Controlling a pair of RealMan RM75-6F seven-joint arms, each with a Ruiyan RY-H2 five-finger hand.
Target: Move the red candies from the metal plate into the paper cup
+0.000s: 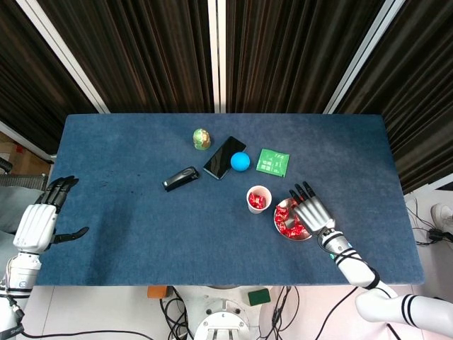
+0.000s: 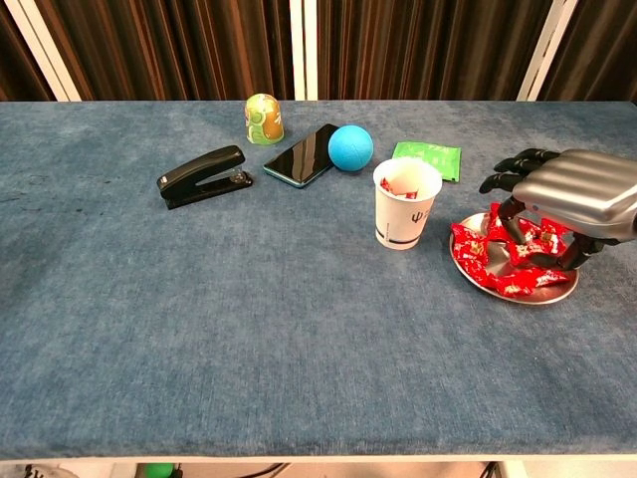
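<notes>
Chest view shows the right hand [image 2: 567,194] low over the metal plate [image 2: 476,270], palm down, its dark fingers [image 2: 510,169] curled down among the red candies [image 2: 503,255] heaped there. Fingertips reach into the pile, but whether any candy is actually pinched I cannot tell, because the palm hides the contact.

The plate sits just right of the paper cup [image 2: 406,202], close but not touching it. The cup stands upright, and a few red wrappers show inside its rim. In the head view the same cup [image 1: 258,199] and plate [image 1: 281,207] lie side by side, with the right hand [image 1: 311,211] covering the plate's far-right part and candies [image 1: 286,222] showing on the part nearer the cup.

Behind the cup, toward the curtain, lies a flat green packet [image 2: 428,157]. Behind and left of the cup rests a blue ball [image 2: 349,147], touching or nearly touching a dark phone [image 2: 303,154] lying flat. Further back from the cup stands a small green and yellow egg-shaped toy [image 2: 263,119]. Well left of the cup lies a black stapler [image 2: 203,175].

The left hand [image 1: 42,218] appears only in the head view, far left of the cup, over the left edge of the blue table [image 1: 127,234], fingers spread apart and holding nothing.
</notes>
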